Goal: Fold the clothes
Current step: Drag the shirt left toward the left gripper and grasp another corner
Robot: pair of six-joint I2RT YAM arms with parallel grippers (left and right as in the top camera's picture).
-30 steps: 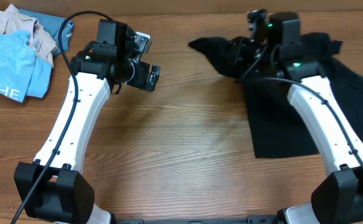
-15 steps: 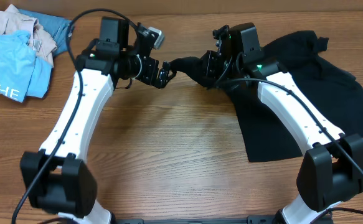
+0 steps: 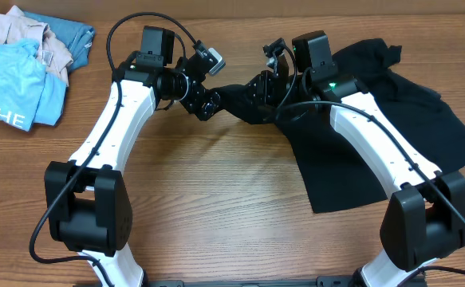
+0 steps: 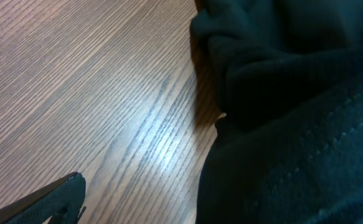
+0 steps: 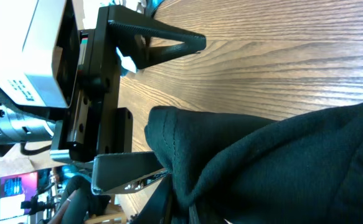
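Observation:
A black garment lies spread on the right half of the wooden table. One corner is drawn out to the left, to about mid-table. My right gripper is shut on bunched cloth of that corner, and the garment fills the lower right of its wrist view. My left gripper is open at the tip of the corner. In the right wrist view, its two fingers stand wide apart with the cloth edge between them. The left wrist view shows one finger and the garment; the other finger is hidden.
A pile of clothes sits at the far left corner, a light blue printed shirt in front and a beige piece behind. Bare wood table lies in front of both arms.
The right gripper has pulled the black corner further left. The left gripper has swung right to meet it, and its open fingers now straddle the cloth tip.

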